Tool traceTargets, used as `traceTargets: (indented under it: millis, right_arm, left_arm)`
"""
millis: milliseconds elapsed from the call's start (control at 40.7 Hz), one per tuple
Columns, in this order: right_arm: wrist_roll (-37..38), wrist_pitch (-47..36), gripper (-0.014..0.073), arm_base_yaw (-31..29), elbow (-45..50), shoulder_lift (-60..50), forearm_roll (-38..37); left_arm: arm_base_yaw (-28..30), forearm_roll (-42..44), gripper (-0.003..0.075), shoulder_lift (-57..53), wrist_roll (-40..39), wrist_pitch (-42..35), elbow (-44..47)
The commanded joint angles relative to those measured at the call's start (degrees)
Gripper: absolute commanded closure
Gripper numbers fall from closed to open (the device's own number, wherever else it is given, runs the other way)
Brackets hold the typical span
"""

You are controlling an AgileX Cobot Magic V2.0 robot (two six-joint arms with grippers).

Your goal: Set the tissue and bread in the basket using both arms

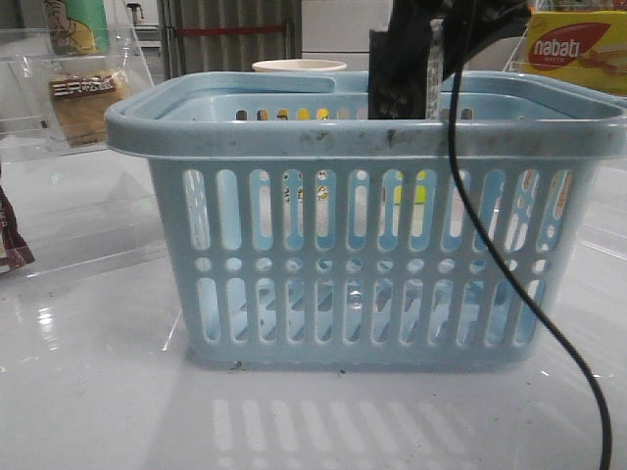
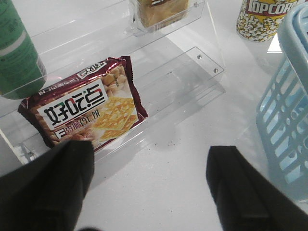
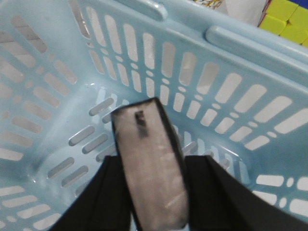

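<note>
Right wrist view: dark, glossy tissue (image 3: 151,168)

Dark tissue (image 3: 153,168) over blue basket (image 1: 372,137), bread (image 1: 86,98) seemingly shelved

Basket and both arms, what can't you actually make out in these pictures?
- Front view: the right tool and tissue are half hidden behind the basket rim; grip not visible there.
- Front view: the basket floor is only glimpsed through the slots.
- Left wrist view: the bread is cut off by the frame edge.
- Right wrist view: the tissue label is too blurred to read.
- Front view: the left tool is out of frame.
</note>
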Motion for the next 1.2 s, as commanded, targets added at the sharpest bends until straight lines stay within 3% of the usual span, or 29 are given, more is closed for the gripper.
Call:
traceTargets:
  millis: [0,74,418,934,1180]
  right_arm:
    - [-0.6,-4.4,0.0082,0.1,-1.5,-0.8,-0.1]
    - [-0.6,-4.4,0.0032,0.1,-1.6,-0.6,-0.1]
    - [-1.1,-1.4,0.0029,0.1,-1.0,-10.2,-0.5]
    - [-2.2,1.0,0.0029,0.1,16.0,-36.2,-3.0]
    - [-2.2,1.4,0.0029,0.1,19.0,-39.5,-3.0]
  left_arm:
    - [-0.4,-0.6,0.0171,-0.1,-0.1,-4.4,-1.8]
    - [-0.4,-0.6,0.0171,-0.1,-0.1,-4.4,-1.8]
    - [-0.4,-0.6,0.0171,-0.1,-0.1,-4.4,-1.8]
    - [-0.4,-0.8,0.0171,0.0,-0.1,-5.9,-1.8]
    - [-0.4,-3.7,0.0157,7.3,-0.1,-6.8,-5.2]
